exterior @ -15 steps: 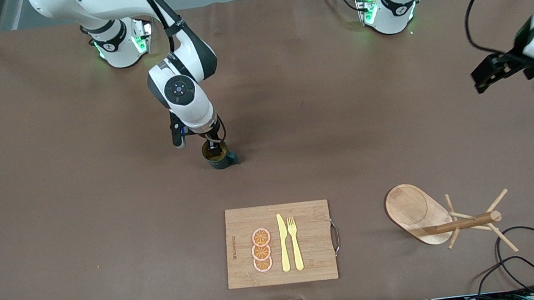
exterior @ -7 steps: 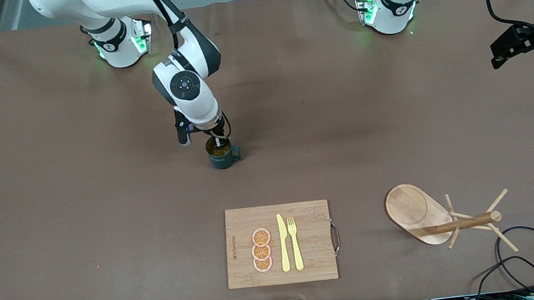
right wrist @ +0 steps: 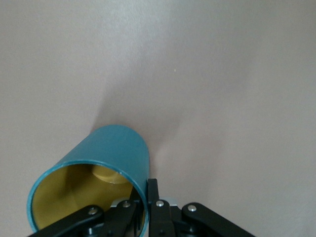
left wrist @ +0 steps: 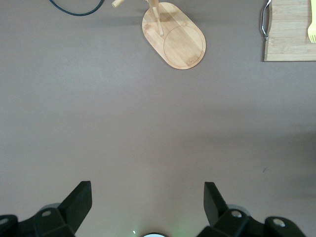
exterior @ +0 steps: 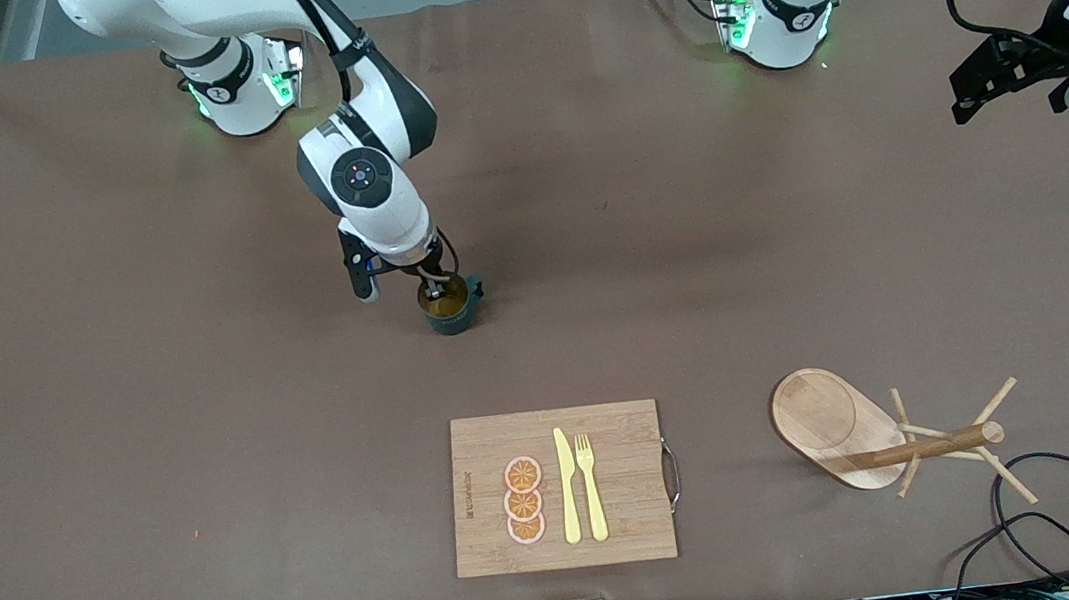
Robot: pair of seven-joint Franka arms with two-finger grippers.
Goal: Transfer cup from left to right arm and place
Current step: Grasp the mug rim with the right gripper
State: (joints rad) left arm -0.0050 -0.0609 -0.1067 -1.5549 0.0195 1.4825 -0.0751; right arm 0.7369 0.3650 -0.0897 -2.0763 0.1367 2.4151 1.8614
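Small dark teal cup with yellowish-tan inside, loop handle toward the left arm's end of the table. Mouth up, tipped slightly. Pinched at the rim by the right gripper, over bare brown table mid-way across.

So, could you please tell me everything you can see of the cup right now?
The cup is a small dark teal mug with a yellowish-tan inside and a loop handle, open end up. The right claw is shut on its rim, one finger inside the mouth and one outside the wall. It sits mid-table, farther from the front camera than the cutting board. Whether its base touches the table cannot be told.
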